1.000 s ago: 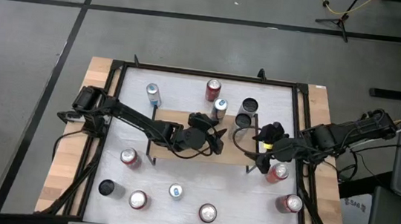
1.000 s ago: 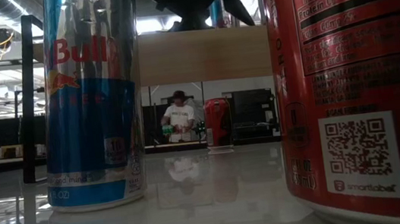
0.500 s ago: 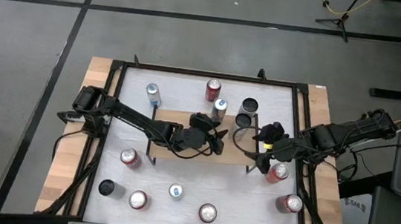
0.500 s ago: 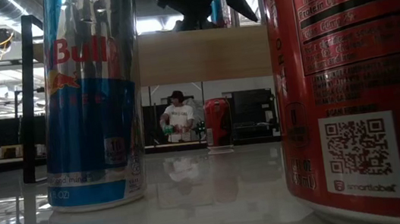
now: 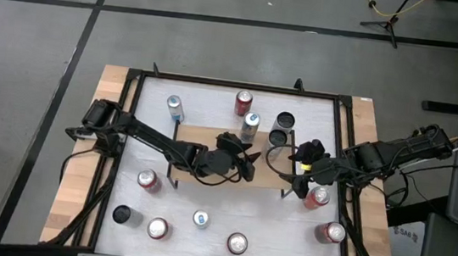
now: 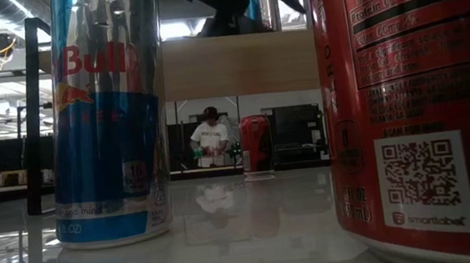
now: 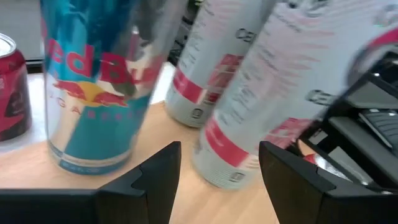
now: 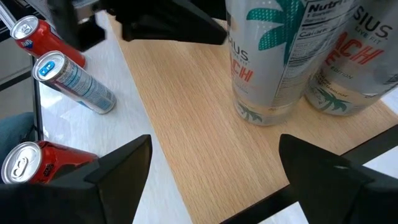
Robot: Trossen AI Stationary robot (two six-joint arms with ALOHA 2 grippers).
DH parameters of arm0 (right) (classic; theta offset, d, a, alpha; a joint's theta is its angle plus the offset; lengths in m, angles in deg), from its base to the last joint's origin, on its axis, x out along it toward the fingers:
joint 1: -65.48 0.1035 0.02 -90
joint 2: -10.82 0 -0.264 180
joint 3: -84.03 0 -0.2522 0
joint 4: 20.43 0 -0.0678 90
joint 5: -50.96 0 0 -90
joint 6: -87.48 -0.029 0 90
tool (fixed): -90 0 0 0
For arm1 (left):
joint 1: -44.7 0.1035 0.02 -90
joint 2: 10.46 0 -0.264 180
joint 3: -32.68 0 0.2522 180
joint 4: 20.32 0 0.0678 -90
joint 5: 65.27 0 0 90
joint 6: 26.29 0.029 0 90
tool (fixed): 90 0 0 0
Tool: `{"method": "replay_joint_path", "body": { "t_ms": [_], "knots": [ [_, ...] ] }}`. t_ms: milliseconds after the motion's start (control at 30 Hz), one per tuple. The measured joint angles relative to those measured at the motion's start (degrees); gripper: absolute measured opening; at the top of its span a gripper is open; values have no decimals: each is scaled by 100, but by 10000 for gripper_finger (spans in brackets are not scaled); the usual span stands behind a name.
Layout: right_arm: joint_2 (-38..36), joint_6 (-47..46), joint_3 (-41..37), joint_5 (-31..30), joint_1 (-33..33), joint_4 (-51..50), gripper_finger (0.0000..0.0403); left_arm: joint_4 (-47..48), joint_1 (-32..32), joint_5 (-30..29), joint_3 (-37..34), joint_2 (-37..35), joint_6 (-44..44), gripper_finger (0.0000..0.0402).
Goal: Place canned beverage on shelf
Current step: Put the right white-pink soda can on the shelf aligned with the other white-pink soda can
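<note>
The shelf (image 5: 198, 135) stands mid-table on its black legs; its wooden board also shows in the left wrist view (image 7: 37, 168) and the right wrist view (image 8: 205, 124). A blue-and-silver can (image 5: 250, 123) stands upright on the board's far edge (image 7: 93, 93). Two white cans (image 5: 285, 119) (image 5: 277, 137) stand on the board to its right (image 8: 267, 56). My left gripper (image 5: 247, 164) is open and empty over the board, just near of the blue can (image 7: 217, 186). My right gripper (image 5: 297, 171) is open and empty at the board's right end (image 8: 211, 186).
Several more cans stand on the white tabletop around the shelf: a red one (image 5: 244, 102) and a blue one (image 5: 175, 107) at the far side, others along the near side (image 5: 201, 219) and right (image 5: 317, 195). A person (image 6: 212, 139) shows in the room behind.
My left gripper has drawn back a little from the blue-and-silver can toward the table's near-left. The can stays upright on the shelf.
</note>
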Motion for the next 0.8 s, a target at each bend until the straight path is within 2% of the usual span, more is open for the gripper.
{"method": "replay_joint_path", "body": {
  "t_ms": [200,367,600,800],
  "knots": [
    [0,2,0,1,0,0,342,-364,-132,-1,9,0,269,211],
    [0,4,0,1,0,0,342,-257,-181,17,461,0,798,211],
    [0,4,0,1,0,-4,342,721,-285,169,1367,-9,1380,211],
    [-37,4,-2,1,0,-90,342,1576,-410,-377,1497,-4,1151,211]
  ]
}}
